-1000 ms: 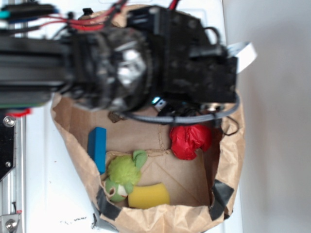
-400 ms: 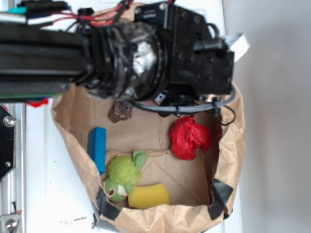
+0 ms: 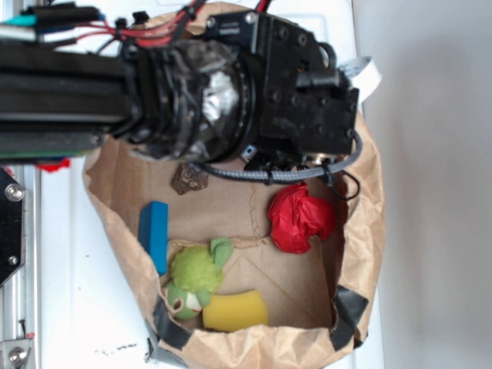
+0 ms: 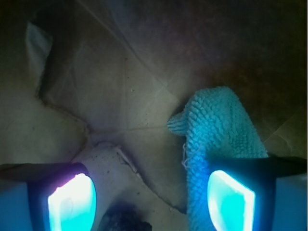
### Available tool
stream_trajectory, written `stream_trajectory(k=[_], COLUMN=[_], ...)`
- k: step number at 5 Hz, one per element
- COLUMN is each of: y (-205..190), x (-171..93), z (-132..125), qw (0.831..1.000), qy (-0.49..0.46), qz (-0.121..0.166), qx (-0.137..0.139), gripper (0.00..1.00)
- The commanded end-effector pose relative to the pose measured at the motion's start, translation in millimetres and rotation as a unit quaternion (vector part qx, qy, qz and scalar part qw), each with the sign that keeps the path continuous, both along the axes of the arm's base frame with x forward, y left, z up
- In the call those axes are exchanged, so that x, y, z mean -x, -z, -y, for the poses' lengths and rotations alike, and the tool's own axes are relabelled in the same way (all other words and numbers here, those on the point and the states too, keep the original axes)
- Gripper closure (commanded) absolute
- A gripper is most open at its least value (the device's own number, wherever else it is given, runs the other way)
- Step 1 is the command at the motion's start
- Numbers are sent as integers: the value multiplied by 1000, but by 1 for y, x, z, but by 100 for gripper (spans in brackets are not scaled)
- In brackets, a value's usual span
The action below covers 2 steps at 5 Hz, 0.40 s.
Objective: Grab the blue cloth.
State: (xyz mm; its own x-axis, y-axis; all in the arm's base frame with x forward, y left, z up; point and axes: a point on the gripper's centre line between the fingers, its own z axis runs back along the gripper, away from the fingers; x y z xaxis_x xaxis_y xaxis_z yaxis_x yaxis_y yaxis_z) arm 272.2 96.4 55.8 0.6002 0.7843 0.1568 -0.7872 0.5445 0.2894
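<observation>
the gripper [image 4: 150, 199] is held wide apart; the blue cloth [image 4: 216, 139] is seen under its right finger [image 4: 230, 198], off-centre.

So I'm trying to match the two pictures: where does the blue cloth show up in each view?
Exterior: not visible; the arm hides the back of the paper bag.
Wrist: the blue cloth lies right of centre on the brown paper, running down to the right finger of the open claw.
Shared landmark: the creased brown paper of the bag floor.
</observation>
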Motion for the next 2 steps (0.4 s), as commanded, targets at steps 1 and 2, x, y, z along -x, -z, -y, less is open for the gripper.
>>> stream_trajectory(k=[1,2], y=[-4,-2], x=[5,6], z=[-6,-9], qw=[998,996], qy=[-19,-53], qz=[31,25], qx=[-45,-65], gripper=[0,0])
